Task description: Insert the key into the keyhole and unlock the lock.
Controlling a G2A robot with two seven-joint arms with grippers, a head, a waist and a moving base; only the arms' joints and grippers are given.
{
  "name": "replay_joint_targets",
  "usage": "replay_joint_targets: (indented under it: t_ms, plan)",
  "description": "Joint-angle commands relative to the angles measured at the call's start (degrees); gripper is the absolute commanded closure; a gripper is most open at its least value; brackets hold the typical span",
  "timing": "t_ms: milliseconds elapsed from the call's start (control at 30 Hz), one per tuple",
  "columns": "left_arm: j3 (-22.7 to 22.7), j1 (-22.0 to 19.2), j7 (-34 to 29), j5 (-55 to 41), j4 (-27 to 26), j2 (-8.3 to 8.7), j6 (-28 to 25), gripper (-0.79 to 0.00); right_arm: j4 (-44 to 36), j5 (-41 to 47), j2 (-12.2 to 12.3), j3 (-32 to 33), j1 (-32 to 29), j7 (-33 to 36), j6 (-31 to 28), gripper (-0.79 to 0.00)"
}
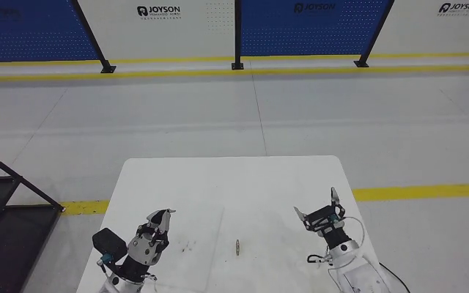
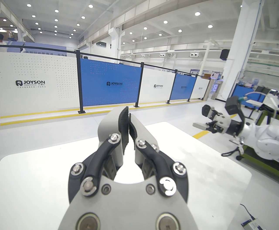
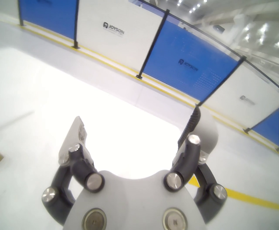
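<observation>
right gripper (image 1: 316, 201), spread wide, and left gripper (image 1: 165, 214), closed on nothing, flank a small metal piece (image 1: 238, 247), likely the key: whichever takes it should descend squarely, fully opened.

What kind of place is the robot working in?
Probably a large factory or robotics test hall: blue and white perforated partition panels fence off the area, yellow lines mark the smooth grey floor, and the high white ceiling carries rows of round lamps.
</observation>
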Motion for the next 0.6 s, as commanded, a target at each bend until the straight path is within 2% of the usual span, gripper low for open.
replay_joint_targets:
  t_ms: [0,133,267,333,567]
  plan:
    - [0.0,0.0,-0.1,0.0,0.0,0.00,0.1,0.000,-1.1,-2.0,0.0,-1.6,-2.0,-1.6,-0.2,-0.785]
    - [0.0,0.0,-0.1,0.0,0.0,0.00,0.1,0.000,-2.2,-5.2,-0.3,-5.4,-4.0,-3.8,1.9,-0.785]
    - [0.0,0.0,-0.1,0.0,0.0,0.00,0.1,0.000,-1.1,-6.4,-0.8,-10.0,-3.5,-4.5,3.6,-0.785]
    - [0.0,0.0,-0.1,0.0,0.0,0.00,0.1,0.000,-0.2,-8.0,-0.7,-11.1,-2.4,-0.8,-1.1,-0.785]
    - [0.0,0.0,-0.1,0.0,0.0,0.00,0.1,0.000,-0.2,-8.0,-0.7,-11.1,-2.4,-0.8,-1.1,-0.785]
